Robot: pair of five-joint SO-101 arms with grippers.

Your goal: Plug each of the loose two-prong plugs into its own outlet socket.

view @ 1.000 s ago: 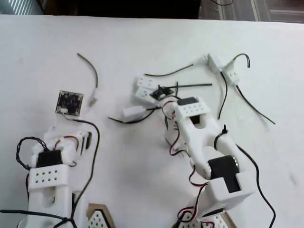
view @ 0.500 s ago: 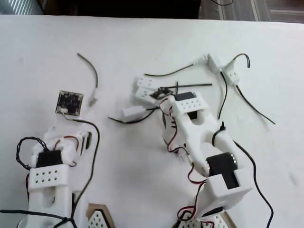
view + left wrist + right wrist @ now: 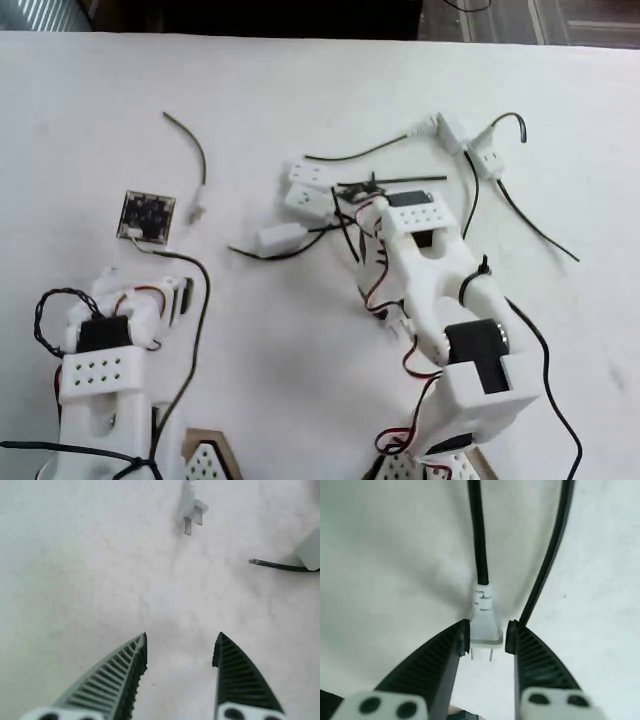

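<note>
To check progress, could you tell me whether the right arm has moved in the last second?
Yes. In the high view the right arm has shifted rightward, away from the white outlet block, and slightly farther up the picture.

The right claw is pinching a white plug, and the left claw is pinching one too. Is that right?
Not quite. The right claw is pinching a white plug, but the left claw is open and holds nothing. The left wrist view shows a loose plug lying on the table beyond it.
</note>
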